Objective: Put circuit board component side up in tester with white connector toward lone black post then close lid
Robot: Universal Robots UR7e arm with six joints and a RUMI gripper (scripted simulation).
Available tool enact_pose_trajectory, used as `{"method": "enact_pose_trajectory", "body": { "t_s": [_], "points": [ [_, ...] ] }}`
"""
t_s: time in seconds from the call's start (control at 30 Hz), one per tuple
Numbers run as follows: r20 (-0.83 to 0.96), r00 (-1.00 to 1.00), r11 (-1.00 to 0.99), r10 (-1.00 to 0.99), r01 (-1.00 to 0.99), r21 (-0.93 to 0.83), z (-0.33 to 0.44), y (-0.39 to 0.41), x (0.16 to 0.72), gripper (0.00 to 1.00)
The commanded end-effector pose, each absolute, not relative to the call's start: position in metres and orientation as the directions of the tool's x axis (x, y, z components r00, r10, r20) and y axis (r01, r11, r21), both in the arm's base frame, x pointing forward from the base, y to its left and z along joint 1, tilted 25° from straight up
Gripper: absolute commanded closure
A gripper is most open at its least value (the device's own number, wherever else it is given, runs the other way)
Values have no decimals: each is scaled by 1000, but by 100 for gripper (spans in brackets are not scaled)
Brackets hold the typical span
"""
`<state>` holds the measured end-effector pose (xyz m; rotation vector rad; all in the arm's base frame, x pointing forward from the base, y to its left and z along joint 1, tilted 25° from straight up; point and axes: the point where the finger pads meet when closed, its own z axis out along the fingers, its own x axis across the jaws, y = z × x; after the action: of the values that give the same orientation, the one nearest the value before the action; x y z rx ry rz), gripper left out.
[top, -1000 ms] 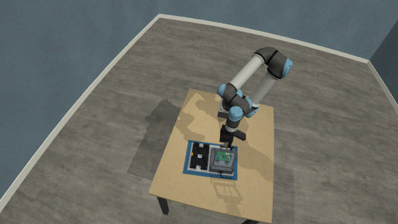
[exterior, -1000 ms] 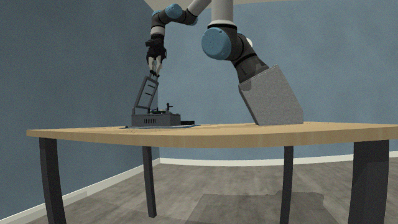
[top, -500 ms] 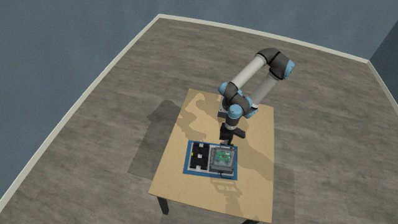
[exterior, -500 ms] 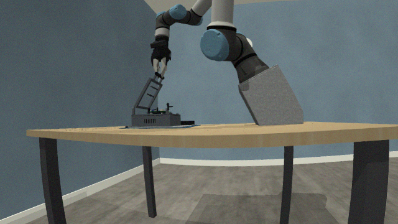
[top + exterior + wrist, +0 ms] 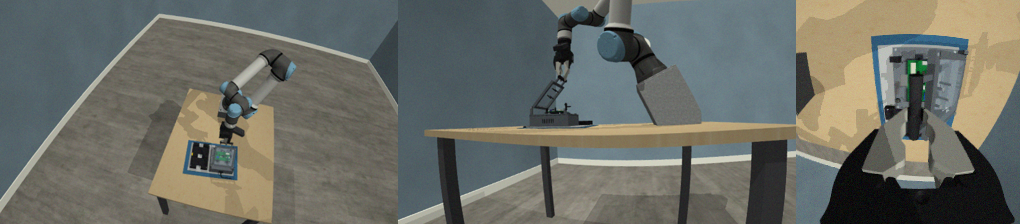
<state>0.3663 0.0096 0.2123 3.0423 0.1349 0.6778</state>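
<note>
The grey tester [image 5: 221, 160] stands on a blue mat, with the green circuit board [image 5: 224, 155] lying flat inside it. The board also shows in the wrist view [image 5: 916, 67], partly hidden behind the lid's handle. The tester's see-through lid [image 5: 549, 94] is hinged at the far side and tilts at roughly half open over the board. My gripper [image 5: 561, 77] is shut on the lid's dark handle bar [image 5: 914, 107] at the lid's free top edge. A black post [image 5: 566, 106] rises at the tester's near side.
The black tray [image 5: 199, 156] lies left of the tester on the same blue mat [image 5: 210, 175]. The arm's grey base block [image 5: 668, 96] stands on the table at the right.
</note>
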Motion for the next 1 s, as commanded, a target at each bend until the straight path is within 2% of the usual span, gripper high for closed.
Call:
{"method": "enact_pose_trajectory", "body": {
  "t_s": [0.0,0.97],
  "points": [
    [424,901,-996,89,80,40,203,9,362,100],
    [424,901,-996,89,80,40,141,5,351,100]
  ]
}}
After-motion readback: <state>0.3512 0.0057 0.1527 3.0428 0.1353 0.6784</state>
